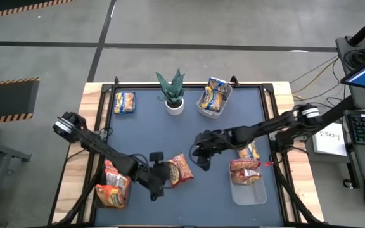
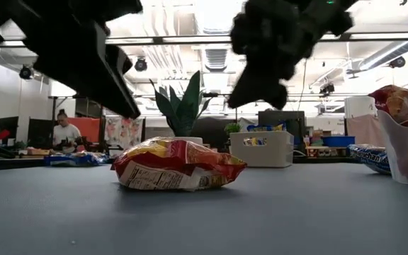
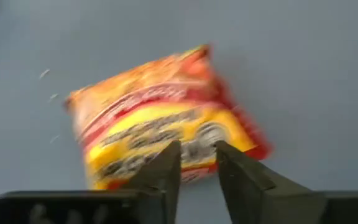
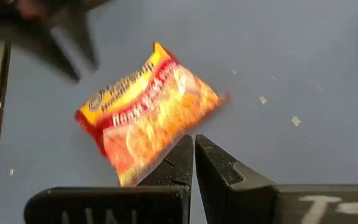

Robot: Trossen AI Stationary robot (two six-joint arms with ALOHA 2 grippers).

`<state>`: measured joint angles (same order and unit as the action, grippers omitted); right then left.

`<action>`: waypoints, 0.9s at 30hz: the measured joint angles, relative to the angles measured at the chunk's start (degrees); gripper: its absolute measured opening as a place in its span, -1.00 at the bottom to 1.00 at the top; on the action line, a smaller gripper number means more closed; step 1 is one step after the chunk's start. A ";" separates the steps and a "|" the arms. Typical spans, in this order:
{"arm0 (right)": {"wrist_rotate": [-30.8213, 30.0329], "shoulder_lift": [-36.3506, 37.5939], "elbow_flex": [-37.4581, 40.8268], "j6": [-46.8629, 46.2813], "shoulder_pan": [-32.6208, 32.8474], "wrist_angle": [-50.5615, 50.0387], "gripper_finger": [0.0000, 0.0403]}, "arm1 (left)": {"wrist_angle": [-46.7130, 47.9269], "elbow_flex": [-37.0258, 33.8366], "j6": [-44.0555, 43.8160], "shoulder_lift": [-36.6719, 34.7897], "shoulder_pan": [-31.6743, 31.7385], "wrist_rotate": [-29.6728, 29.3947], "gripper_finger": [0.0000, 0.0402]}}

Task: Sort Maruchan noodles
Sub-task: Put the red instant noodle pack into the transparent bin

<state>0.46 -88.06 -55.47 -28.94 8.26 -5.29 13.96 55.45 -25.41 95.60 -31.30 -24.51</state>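
Lying flat and loose on the dark worktop point(image 1: 170, 136), a crinkled orange-red packet point(image 1: 179, 169) is flanked by both claws.

The left claw point(image 1: 159, 179) is held just beside the packet with its fingers point(image 3: 166, 171) a narrow gap apart and nothing gripped; the right claw point(image 1: 199, 152) hovers near the packet's other side, its fingers pressed together and empty. A potted plant point(image 1: 172, 94) and a clear bin point(image 1: 213, 101) of yellow-and-blue packets are set at the far edge, with one more packet point(image 1: 125, 102) lying apart near the far left corner. Red packets are piled in a bin point(image 1: 248, 188) at the right and in another bin point(image 1: 111, 189) at the left. The worktop is matte grey with a wooden border. Desks and a seated person point(image 2: 66, 133) are seen in the room behind.
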 joint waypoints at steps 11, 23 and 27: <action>0.02 -11.08 -8.90 2.18 -0.01 -2.73 -0.96 | -13.78 -0.06 -1.72 9.16 -1.76 -0.49 -0.96; 0.48 -12.89 -10.24 -0.11 -0.01 -1.67 -0.87 | -12.71 -2.88 -9.06 9.95 -2.69 -0.71 -1.00; 1.61 -12.67 -10.05 -1.30 0.00 -1.58 -0.63 | -12.42 -4.38 -11.42 9.90 -2.72 -1.06 -1.00</action>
<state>2.07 -100.73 -65.52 -30.24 8.26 -6.87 1.54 51.07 -36.84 105.50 -34.02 -25.57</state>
